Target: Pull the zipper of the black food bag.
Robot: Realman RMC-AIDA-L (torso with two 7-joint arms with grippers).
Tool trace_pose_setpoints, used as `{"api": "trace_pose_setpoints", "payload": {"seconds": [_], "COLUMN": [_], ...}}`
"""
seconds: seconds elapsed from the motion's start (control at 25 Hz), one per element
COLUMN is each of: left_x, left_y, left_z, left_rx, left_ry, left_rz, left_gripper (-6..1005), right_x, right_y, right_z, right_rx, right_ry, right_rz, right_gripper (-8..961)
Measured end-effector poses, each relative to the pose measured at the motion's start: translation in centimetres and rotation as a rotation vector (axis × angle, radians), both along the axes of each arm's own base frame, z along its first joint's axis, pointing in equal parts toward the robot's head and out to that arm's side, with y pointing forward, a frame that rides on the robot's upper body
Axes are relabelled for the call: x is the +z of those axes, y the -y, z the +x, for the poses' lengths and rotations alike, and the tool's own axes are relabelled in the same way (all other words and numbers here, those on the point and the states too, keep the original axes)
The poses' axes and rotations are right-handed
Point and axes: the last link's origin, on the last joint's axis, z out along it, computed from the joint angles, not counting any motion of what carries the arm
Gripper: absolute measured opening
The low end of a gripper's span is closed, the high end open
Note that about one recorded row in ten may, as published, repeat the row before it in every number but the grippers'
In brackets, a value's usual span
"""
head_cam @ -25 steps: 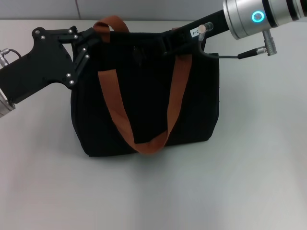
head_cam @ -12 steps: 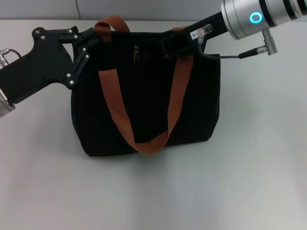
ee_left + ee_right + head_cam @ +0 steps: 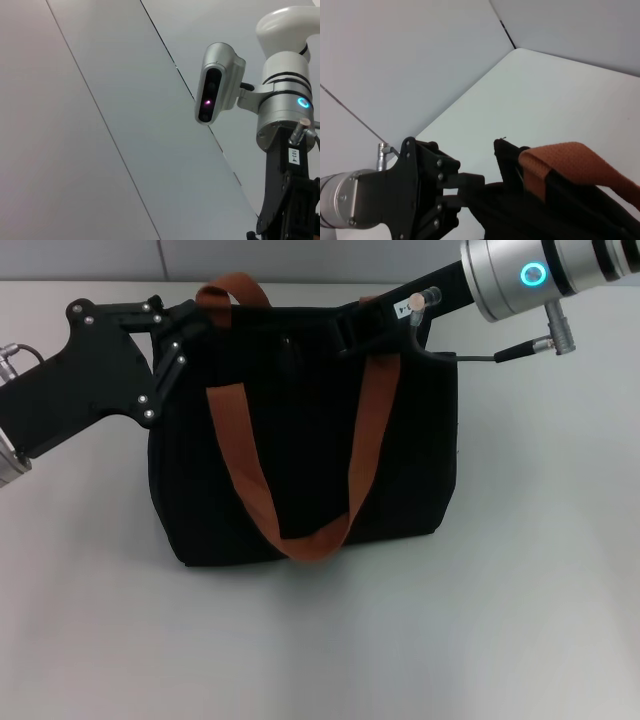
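A: Bag pos?
B: Black food bag mid-counter, toward far edge, orange handle draped down front.
A: Grippers?
B: Left gripper clamped on bag's top-left corner. Right gripper at middle of top rim; grip state can't tell. Zipper not discernible.

We see the black food bag standing on the pale worktop, one of its two orange-brown strap handles draped down its front face in a loop. The left gripper sits at the bag's upper left corner, its fingers pinching the fabric just beside the strap. The right gripper is at the bag's top edge near the middle, between the straps. Against the dark fabric we cannot make out the zipper.
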Motion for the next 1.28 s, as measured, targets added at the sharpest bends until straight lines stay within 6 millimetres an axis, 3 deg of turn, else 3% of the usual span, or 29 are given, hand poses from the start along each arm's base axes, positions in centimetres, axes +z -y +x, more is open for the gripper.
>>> {"api": "trace_pose_setpoints", "payload": {"seconds": [0.24,0.68,1.08,1.28], "left_x": [-0.06,0.05,0.09,0.12], "left_y": [0.01,0.17,0.22,0.21], "left_z": [0.06,0.21,0.18,0.17], "left_rx": [-0.002,-0.015,-0.014,-0.014], "left_ry": [0.003,0.014,0.017,0.018], "left_rz": [-0.002,-0.002,-0.001,-0.001], "left_gripper": [69,68,69,69], "right_x": [0.02,0.08,-0.09,0.09], "right_y": [0.02,-0.07,0.06,0.12], "right_z": [-0.26,-0.31,-0.39,-0.60], "right_rx": [0.000,0.013,0.034,0.029], "right_ry": [-0.019,-0.009,0.049,0.075], "right_rz": [-0.002,0.020,0.035,0.051], "right_gripper": [234,277,-4,0]}}
